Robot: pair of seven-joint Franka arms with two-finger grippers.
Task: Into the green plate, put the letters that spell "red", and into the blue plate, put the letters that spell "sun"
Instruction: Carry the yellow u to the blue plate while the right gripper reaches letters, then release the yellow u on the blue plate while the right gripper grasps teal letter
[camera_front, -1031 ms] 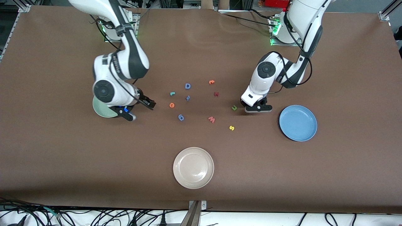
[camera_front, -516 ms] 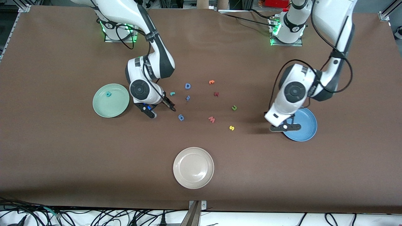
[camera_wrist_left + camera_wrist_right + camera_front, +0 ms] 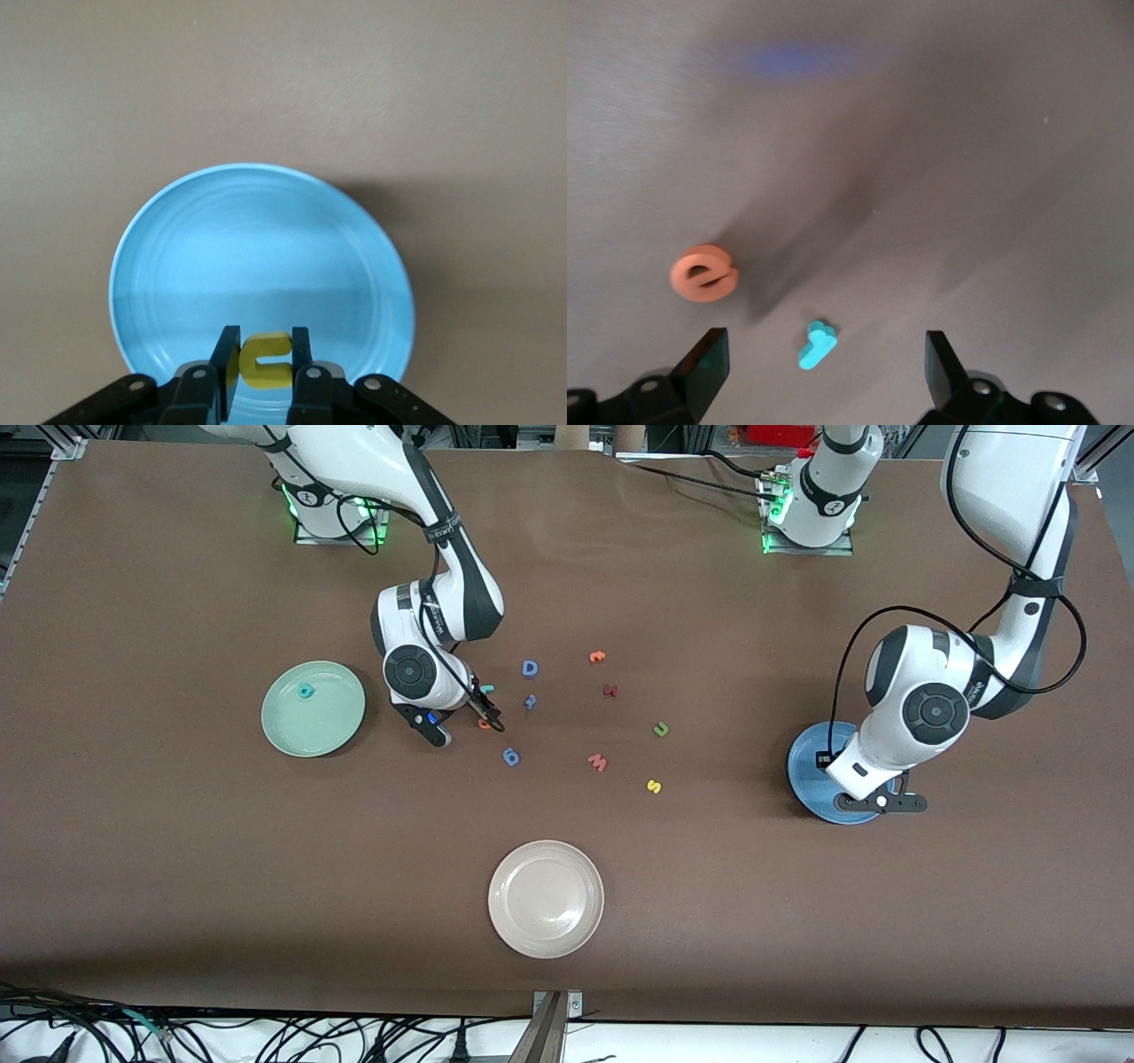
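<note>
My left gripper (image 3: 883, 803) hangs over the blue plate (image 3: 806, 766), shut on a yellow u (image 3: 266, 360); the left wrist view shows the blue plate (image 3: 261, 257) under it with nothing lying in it. My right gripper (image 3: 465, 724) is open above the teal r (image 3: 817, 344), which lies between its open fingers (image 3: 709, 359). The orange e (image 3: 702, 274) lies just outside them. A teal d (image 3: 306, 691) lies in the green plate (image 3: 313, 722). The dark green n (image 3: 660, 729) and yellow s (image 3: 654, 786) lie on the table near the middle.
Loose letters lie mid-table: a blue D (image 3: 530, 668), two small blue letters (image 3: 530, 701) (image 3: 511, 757), an orange letter (image 3: 597, 657), a dark red one (image 3: 609, 690) and a pink w (image 3: 597, 762). An off-white plate (image 3: 546, 899) sits nearer the front camera.
The left arm has swung from beside the n to over the blue plate. The right arm has left the green plate, uncovering the d, and now hovers over the r and e.
</note>
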